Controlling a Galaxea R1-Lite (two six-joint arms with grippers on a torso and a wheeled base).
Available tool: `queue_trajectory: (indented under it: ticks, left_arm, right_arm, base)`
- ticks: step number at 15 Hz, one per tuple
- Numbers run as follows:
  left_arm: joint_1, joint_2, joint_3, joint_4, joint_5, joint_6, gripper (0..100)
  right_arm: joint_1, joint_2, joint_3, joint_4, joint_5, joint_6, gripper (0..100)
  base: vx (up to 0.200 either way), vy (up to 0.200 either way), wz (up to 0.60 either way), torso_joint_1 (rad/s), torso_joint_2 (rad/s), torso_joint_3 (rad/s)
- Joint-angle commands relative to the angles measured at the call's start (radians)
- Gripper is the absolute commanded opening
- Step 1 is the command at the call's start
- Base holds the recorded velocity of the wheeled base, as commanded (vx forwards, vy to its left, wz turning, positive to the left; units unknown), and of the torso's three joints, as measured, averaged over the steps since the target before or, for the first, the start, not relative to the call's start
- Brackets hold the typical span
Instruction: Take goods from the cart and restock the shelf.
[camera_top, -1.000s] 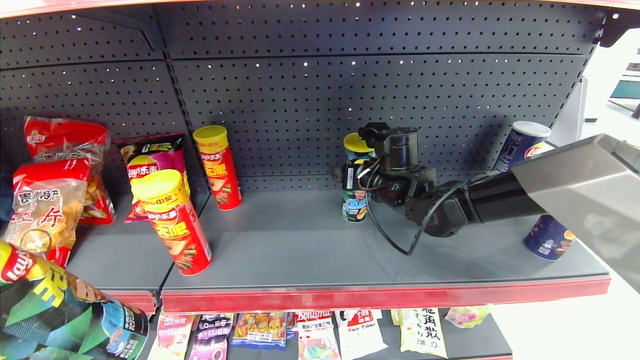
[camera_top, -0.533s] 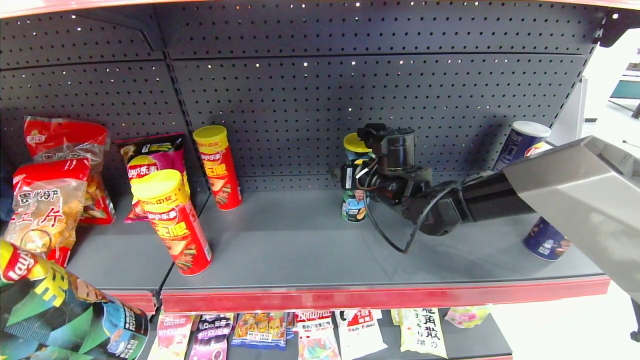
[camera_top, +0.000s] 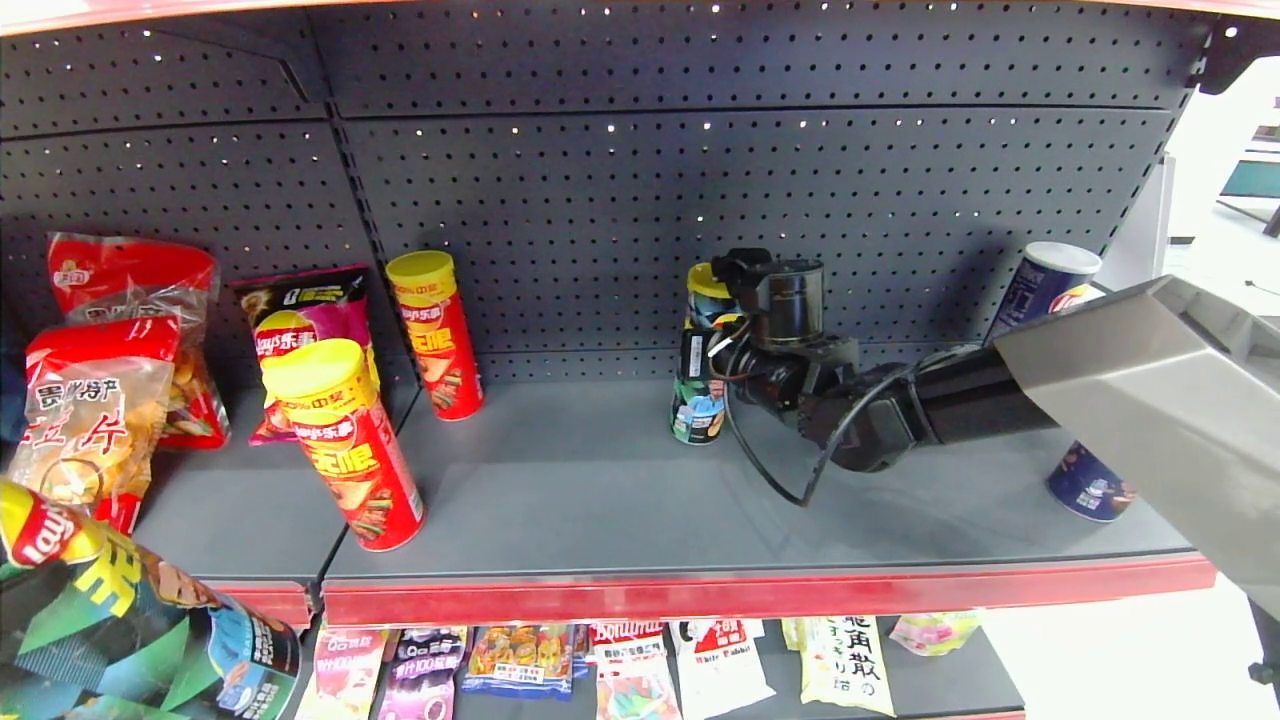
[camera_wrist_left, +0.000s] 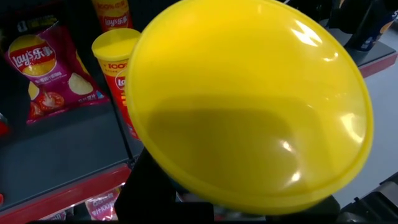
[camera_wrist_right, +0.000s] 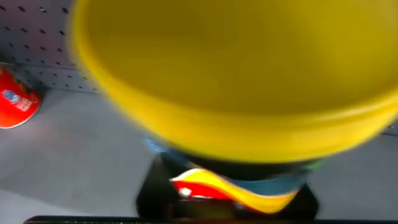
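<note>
one can almost shelved, another waiting

the right gripper (camera_top: 712, 352) is clamped on the green can (camera_top: 698, 410) at mid-shelf (camera_top: 600, 500) near the back panel. its long axis is close to vertical, yellow lid up, leaning slightly. we cannot tell if its base touches, and we judge that letting go remains. a second can (camera_top: 130, 620) slants low on the left; whether the left gripper (camera_wrist_left: 155, 186) is closed on it, we cannot tell.

Location type: retail shop. A pegboard-backed shelf (camera_top: 760, 590) with a red edge carries chip cans (camera_top: 345, 445) and snack bags (camera_top: 100, 400).
</note>
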Motion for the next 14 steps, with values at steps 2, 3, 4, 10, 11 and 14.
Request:
queue_trajectory:
  ticks: [2,3,4,10,11,14]
  left_arm:
    - [0.0,-0.001,0.0,0.0,0.0,0.0,0]
    - [0.0,-0.001,0.0,0.0,0.0,0.0,0]
    - [0.0,-0.003,0.0,0.0,-0.002,0.0,0]
    - [0.0,0.0,0.0,0.0,-0.003,0.0,0]
    - [0.0,0.0,0.002,0.0,-0.003,0.0,0]
    - [0.0,0.003,0.002,0.0,-0.003,0.0,0]
  right_arm:
    - [0.019,-0.045,0.01,0.01,-0.039,-0.005,0]
    - [0.027,-0.083,0.033,0.03,-0.065,-0.011,0]
    - [0.031,-0.121,0.06,0.062,-0.082,-0.019,0]
    - [0.05,-0.324,0.214,0.139,-0.22,-0.02,0]
    - [0.059,-0.353,0.251,0.137,-0.222,-0.014,0]
    - [0.087,-0.4,0.331,0.134,-0.222,0.04,0]
  base:
    - [0.0,0.0,0.0,0.0,0.0,0.0]
    - [0.0,0.0,0.0,0.0,0.0,0.0]
    - [0.0,0.0,0.0,0.0,0.0,0.0]
    - [0.0,0.0,0.0,0.0,0.0,0.0]
    - [0.0,0.0,0.0,0.0,0.0,0.0]
    - [0.0,0.0,0.0,0.0,0.0,0.0]
